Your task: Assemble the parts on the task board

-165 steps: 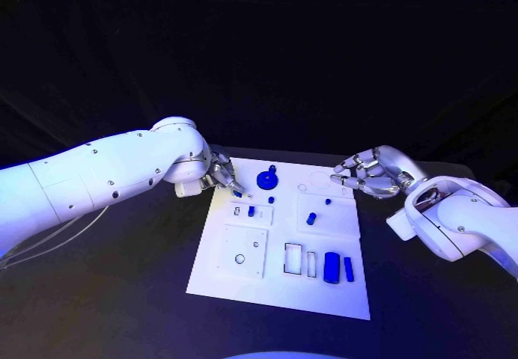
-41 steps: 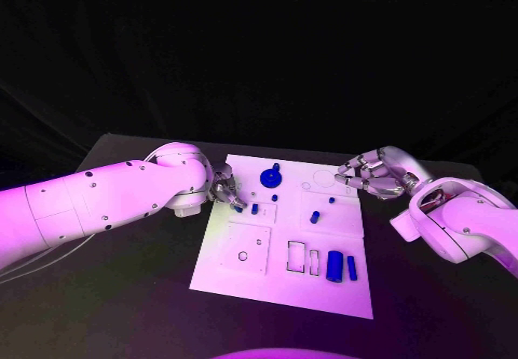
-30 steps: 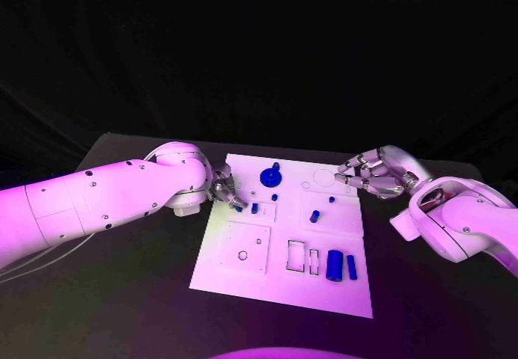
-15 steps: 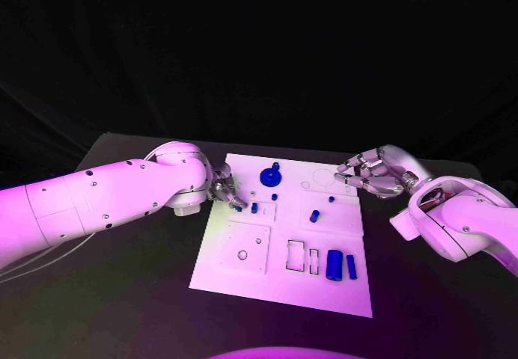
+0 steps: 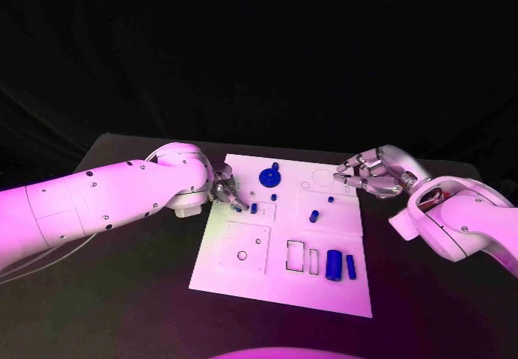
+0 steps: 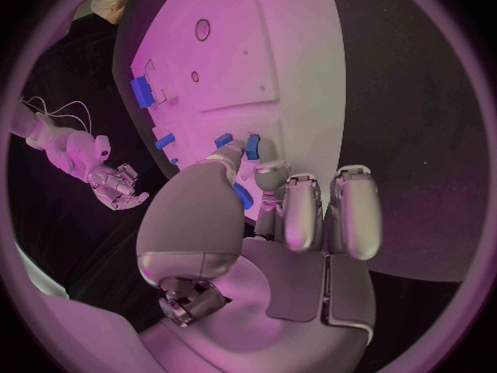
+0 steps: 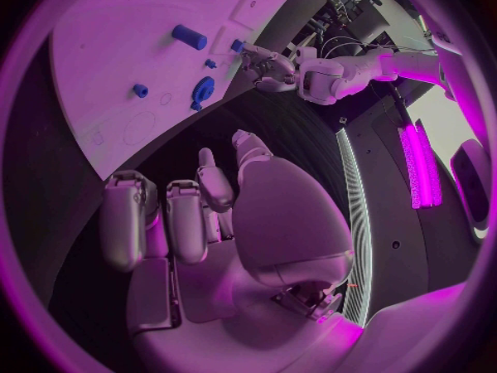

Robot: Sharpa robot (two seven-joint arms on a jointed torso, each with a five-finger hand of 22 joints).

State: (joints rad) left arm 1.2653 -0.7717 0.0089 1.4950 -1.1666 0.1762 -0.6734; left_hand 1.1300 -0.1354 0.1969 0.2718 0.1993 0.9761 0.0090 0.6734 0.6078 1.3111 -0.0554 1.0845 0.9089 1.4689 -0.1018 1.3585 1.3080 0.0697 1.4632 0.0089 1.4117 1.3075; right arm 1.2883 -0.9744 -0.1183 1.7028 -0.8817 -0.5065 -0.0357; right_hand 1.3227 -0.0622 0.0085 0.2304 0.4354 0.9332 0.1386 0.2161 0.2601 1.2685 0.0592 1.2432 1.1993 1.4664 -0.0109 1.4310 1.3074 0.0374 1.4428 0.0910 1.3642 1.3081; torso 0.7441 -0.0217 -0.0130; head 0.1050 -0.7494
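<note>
Task board point(image 5: 283, 269) between left hand point(image 5: 226, 187) and right hand point(image 5: 367, 174). Round part point(image 5: 269, 177) just right of left hand; two upright parts point(image 5: 341, 265) on board's near-right area, well before right hand.

Lab: black-draped backdrop point(image 5: 259, 67), robot task board point(image 5: 243, 280).

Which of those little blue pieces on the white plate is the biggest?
The thick blue block at the task board's near right. It is big and thick, while the other blue pieces are small pegs, a narrow bar and a round disc.
</note>
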